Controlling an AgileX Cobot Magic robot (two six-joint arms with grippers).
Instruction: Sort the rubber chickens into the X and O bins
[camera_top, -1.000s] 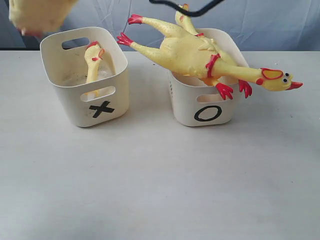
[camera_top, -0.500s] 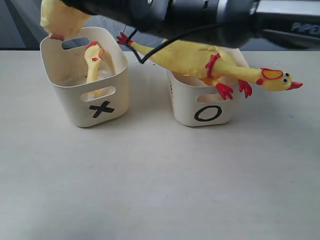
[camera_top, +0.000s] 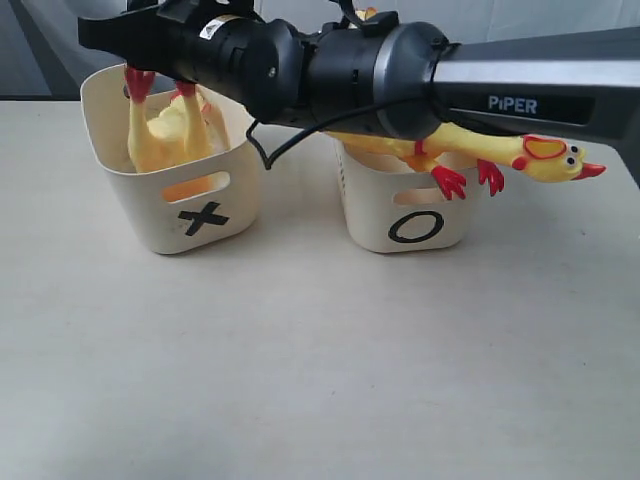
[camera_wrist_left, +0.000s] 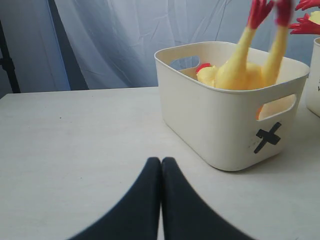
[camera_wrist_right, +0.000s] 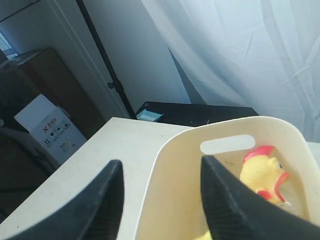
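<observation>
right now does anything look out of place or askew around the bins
The whole chicken lies across the rim of the O bin, its head and feet hanging outside instead of down inside. In the X bin, a chicken body stands upended, red feet in the air.

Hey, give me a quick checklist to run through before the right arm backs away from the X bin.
1. Right gripper empty: ok, jaws apart, nothing between them.
2. Headless body inside the X bin: ok, feet sticking up above the rim.
3. Head-and-neck piece in the X bin: ok.
4. Whole chicken down inside the O bin: not ok, it lies across the rim, head overhanging.
5. Left gripper out of the way: ok, shut, apart from the X bin.
</observation>
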